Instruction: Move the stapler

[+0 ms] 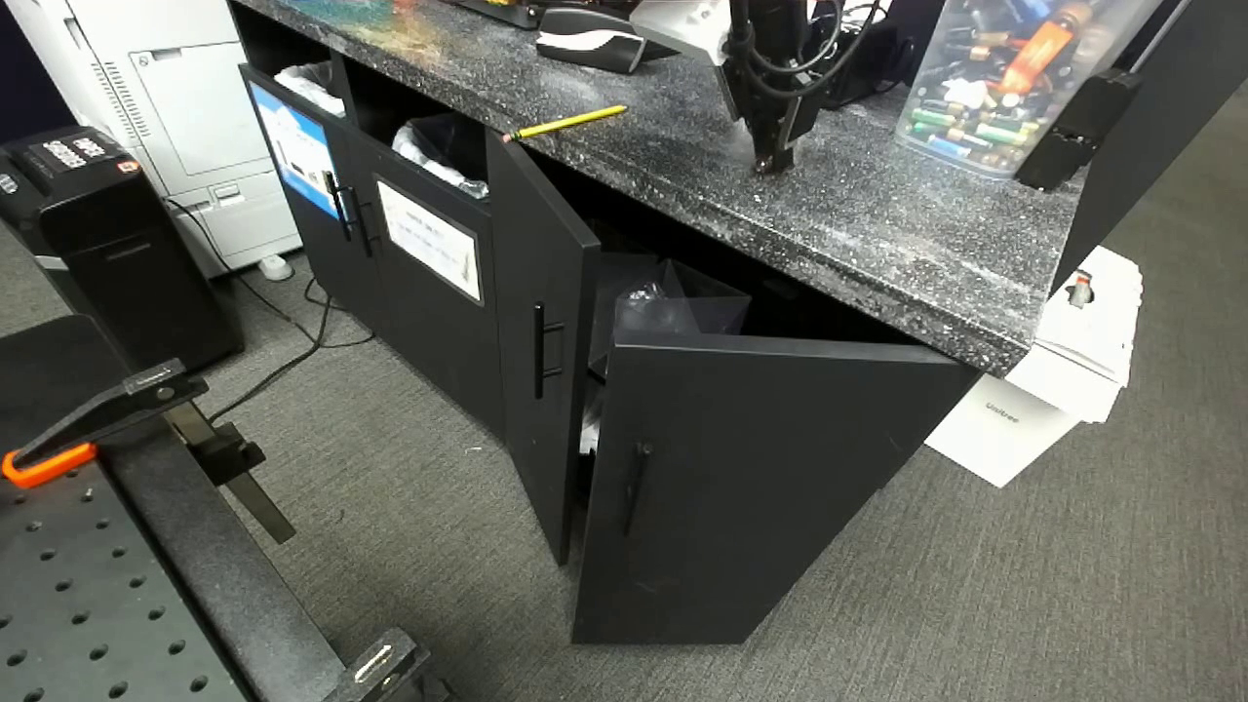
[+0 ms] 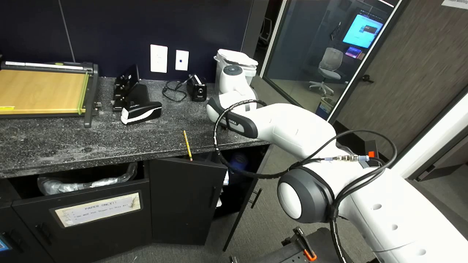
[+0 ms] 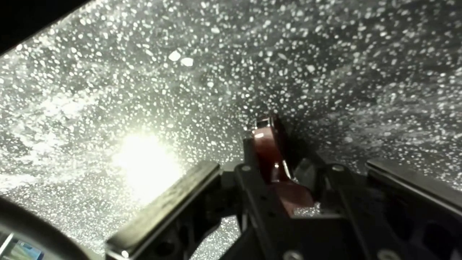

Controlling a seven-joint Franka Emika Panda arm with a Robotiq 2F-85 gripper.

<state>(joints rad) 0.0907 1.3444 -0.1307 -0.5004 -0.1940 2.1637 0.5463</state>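
Our gripper (image 3: pixel 278 157) looks clamped on the stapler, its far end towards twelve o'clock in the wrist view — we judge the grasp made, a steady lift and carry next; whether it clears the speckled counter (image 1: pixel 916 234) we cannot tell. Around it, in an exterior view: pencil (image 1: pixel 567 122) towards nine, clear tub (image 1: pixel 1111 44) at two, swung-out cabinet door (image 1: pixel 760 478) at six — grey carpet (image 1: pixel 985 585) beyond

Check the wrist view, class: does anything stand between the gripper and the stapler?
Nothing visible does: in the wrist view, the stapler sits within the gripper, between its fingers, and no other object shows there. It is too dark to tell whether both fingers touch it.
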